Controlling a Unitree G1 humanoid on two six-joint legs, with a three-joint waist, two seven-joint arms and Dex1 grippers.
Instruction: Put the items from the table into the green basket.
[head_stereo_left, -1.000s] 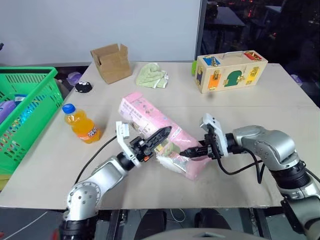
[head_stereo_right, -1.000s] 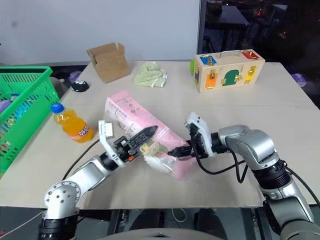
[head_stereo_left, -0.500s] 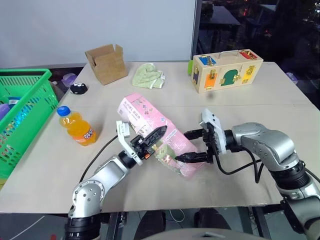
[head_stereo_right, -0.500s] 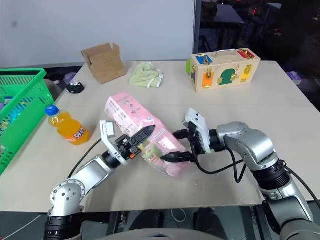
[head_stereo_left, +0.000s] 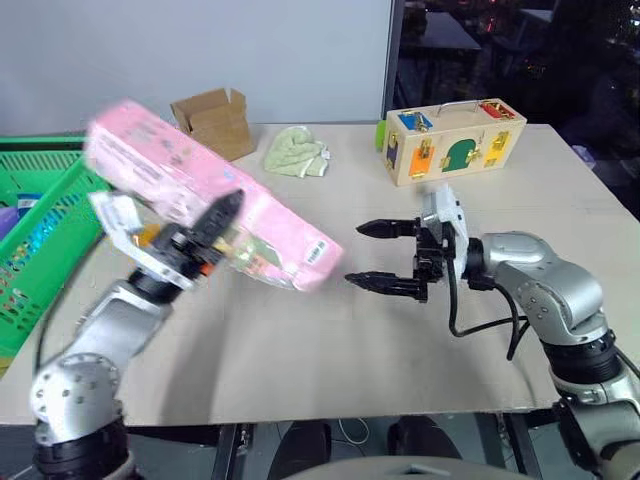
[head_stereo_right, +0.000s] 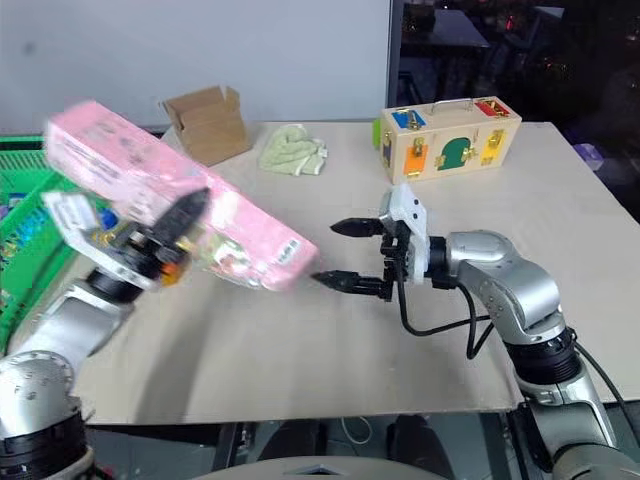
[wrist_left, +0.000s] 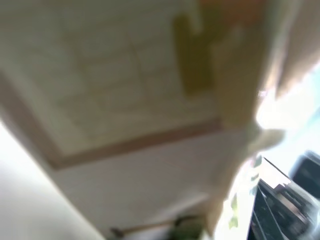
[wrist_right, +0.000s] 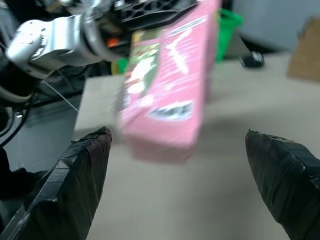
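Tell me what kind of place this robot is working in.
Probably a robotics lab or test room, not a home: a plain beige table holds unrelated practice props, such as a wooden latch-and-lock box and an open cardboard box, with a green basket beside it and a bare wall behind.

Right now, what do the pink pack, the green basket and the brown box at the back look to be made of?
Pink pack: printed plastic film, creased, glossy; soft-looking faces, barcode on the end.
Green basket: moulded plastic, going by its slotted lattice wall and uniform bright colour.
Brown box: plain matte cardboard, with raw open flaps.
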